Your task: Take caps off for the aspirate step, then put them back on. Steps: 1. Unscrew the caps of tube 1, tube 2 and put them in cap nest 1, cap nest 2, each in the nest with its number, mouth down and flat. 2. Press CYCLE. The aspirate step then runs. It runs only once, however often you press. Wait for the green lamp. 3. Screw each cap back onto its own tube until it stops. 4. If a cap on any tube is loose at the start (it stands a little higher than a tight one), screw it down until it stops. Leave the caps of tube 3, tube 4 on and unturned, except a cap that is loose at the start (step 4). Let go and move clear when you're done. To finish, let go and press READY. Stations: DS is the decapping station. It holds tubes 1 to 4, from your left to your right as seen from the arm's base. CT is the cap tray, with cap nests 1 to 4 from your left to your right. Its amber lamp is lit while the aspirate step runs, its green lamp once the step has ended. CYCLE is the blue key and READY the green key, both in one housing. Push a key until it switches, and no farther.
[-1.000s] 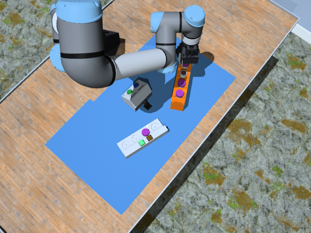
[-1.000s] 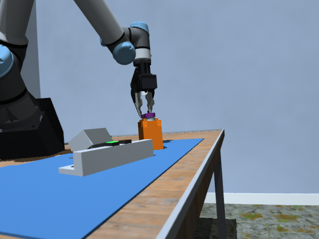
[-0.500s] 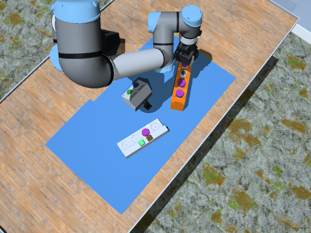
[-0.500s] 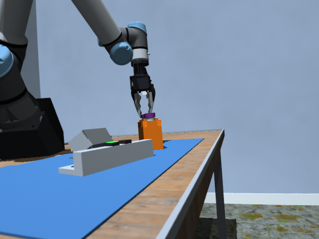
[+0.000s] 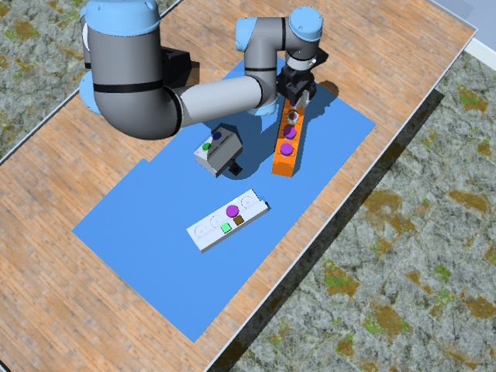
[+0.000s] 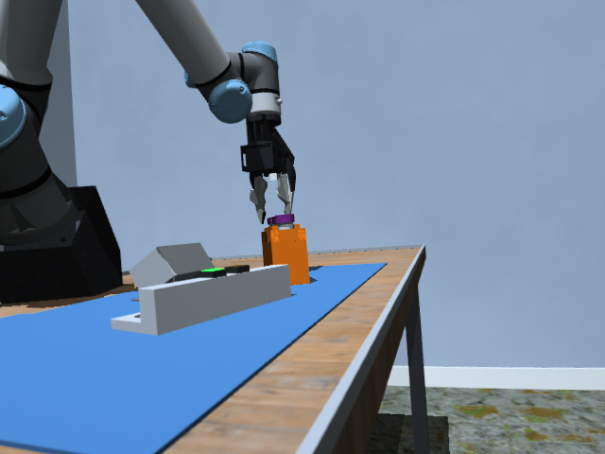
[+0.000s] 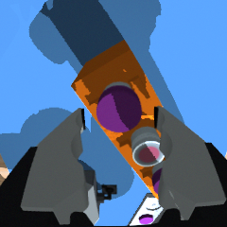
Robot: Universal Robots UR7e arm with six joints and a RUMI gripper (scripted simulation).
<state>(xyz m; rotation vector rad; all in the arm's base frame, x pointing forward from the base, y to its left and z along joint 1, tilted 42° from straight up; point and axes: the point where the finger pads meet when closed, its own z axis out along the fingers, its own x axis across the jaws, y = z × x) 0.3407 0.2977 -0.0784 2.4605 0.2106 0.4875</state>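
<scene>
The pincer (image 5: 298, 102) (image 6: 275, 218) (image 7: 119, 109) is spread, holding nothing, over capped tube 1 at one end of the orange rack (image 5: 284, 169) (image 6: 291, 256) (image 7: 105, 61). Next along the rack, tube 2 (image 5: 292, 116) (image 7: 148, 150) is uncapped; its cap (image 5: 232, 211) (image 7: 146, 219) sits apart from the rack, in the white tray (image 5: 208, 242) (image 6: 219, 304) (image 7: 137, 219). Under the rack lies a blue mat (image 5: 160, 272) (image 6: 170, 375) (image 7: 189, 47) on a wooden table (image 5: 52, 256) (image 6: 312, 363); beyond are mottled floor (image 5: 384, 280) (image 6: 488, 415) and a blue-grey wall (image 6: 440, 147).

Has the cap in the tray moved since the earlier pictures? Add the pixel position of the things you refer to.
No. From above, the cap (image 5: 232, 211) (image 7: 146, 219) sits in the same nest of the tray (image 5: 208, 242) (image 6: 219, 298) (image 7: 141, 211), no nearer the green lamp (image 5: 226, 227) (image 6: 213, 270).
</scene>
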